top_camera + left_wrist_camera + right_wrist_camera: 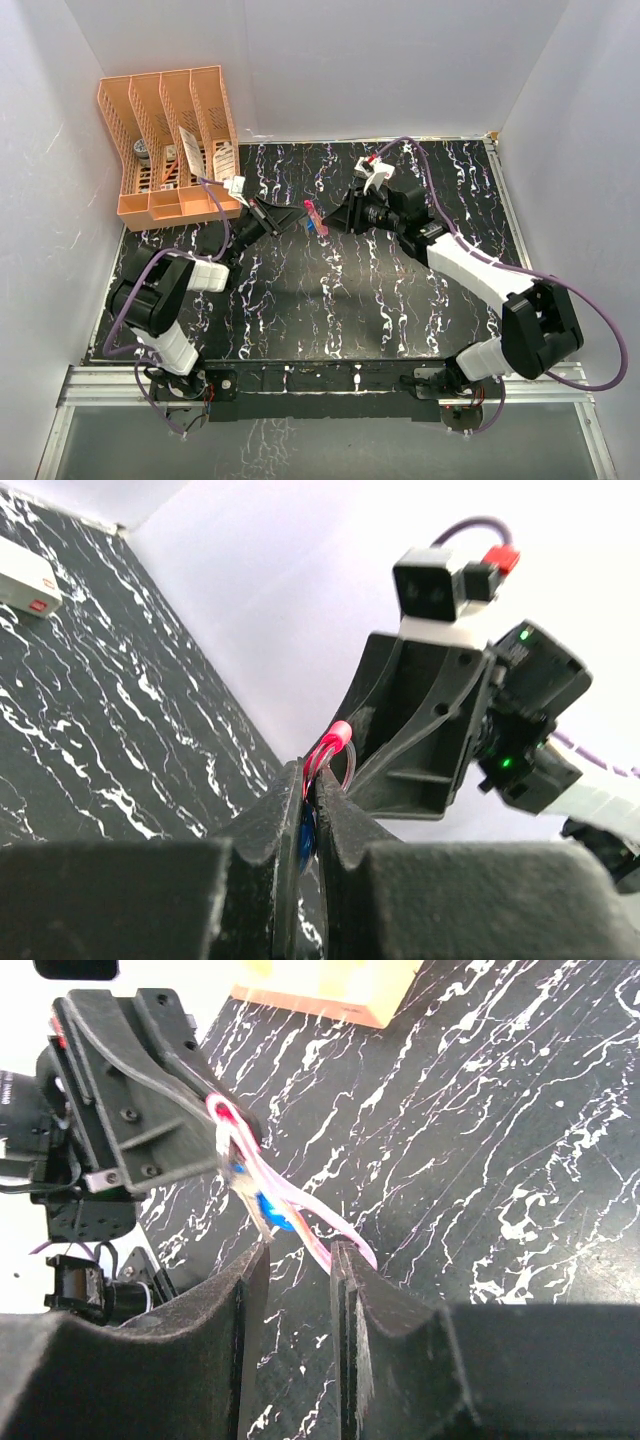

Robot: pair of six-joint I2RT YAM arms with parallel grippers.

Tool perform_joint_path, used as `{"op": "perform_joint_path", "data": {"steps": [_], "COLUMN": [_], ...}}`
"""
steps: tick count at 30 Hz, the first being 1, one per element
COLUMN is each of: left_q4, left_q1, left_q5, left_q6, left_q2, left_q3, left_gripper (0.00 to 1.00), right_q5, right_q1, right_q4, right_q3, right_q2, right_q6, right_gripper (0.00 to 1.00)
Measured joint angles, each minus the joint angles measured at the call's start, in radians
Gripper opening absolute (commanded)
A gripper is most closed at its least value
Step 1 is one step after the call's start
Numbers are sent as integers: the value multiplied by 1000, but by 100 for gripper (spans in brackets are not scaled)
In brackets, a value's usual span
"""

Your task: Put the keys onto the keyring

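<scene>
Left gripper [308, 780] clamping the keyring and key above the black marbled table [400, 300]
It is pinching the pink keyring [285, 1192] and blue-headed key [272, 1210] together; the right gripper [293, 1258] is hovering just beside it, jaws parted.

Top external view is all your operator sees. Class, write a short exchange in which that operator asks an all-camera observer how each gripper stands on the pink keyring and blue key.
Operator: What is clamped, and by which side?
Observer: The left wrist view shows the left gripper shut, pinching the pink keyring and the blue key between its fingers.
Operator: And the other side?
Observer: The right wrist view shows the right gripper open, a clear gap between its fingers, with the blue key's head just above that gap in the picture.
</scene>
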Motion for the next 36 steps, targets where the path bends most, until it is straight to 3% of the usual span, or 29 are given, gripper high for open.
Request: {"op": "perform_joint_path", "data": {"steps": [13, 23, 36], "left_q4": [-184, -335, -393], "left_q1": [-27, -101, -140], "left_q5": [-277, -355, -396], "left_q6": [-82, -136, -197], "left_q2": [-169, -182, -182], "left_q3": [-51, -51, -51], "left_gripper": [0, 0, 0], "right_q5": [66, 45, 35], "right_q1": [0, 0, 0], "right_q4": [179, 261, 300], "right_q3": [-99, -105, -122], "right_q2": [-89, -92, -58], "right_q6": [95, 148, 186], "right_gripper": [29, 31, 32]}}
